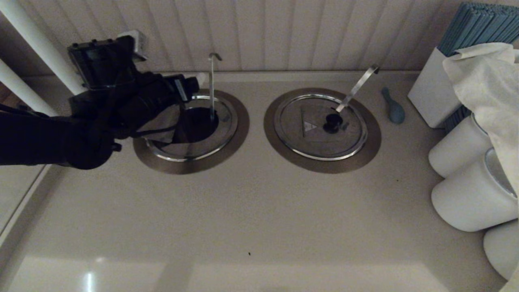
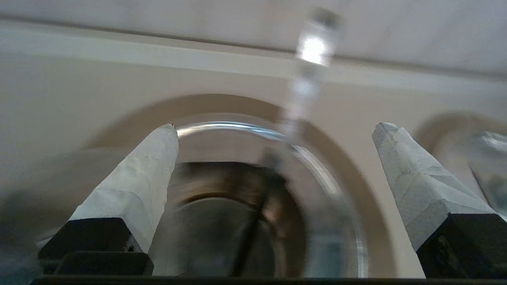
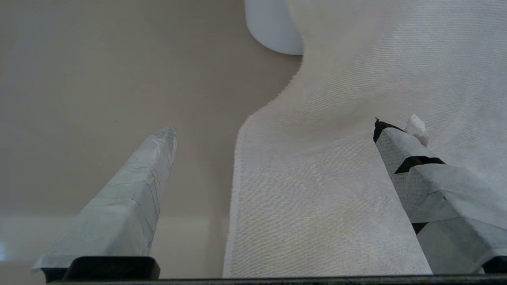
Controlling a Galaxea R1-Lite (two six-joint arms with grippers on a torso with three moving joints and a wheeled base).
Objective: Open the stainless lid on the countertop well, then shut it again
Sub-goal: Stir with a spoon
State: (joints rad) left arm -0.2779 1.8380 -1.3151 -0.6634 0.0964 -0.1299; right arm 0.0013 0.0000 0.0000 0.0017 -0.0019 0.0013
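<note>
Looking at the head view, I am seeing the stainless lid (image 1: 162,121) tilting up off the countertop well (image 1: 198,123) at left centre, its raised edge facing the left gripper (image 1: 178,91). The ladle rod (image 1: 211,87) is standing upright. Only my left wrist view is showing those jaws spread wide, gripping nothing. The right gripper (image 3: 273,130), also wide, is hovering over white cloth (image 3: 356,158).

Only a triangle mark (no legible text) on the twin lid (image 1: 320,125).
</note>
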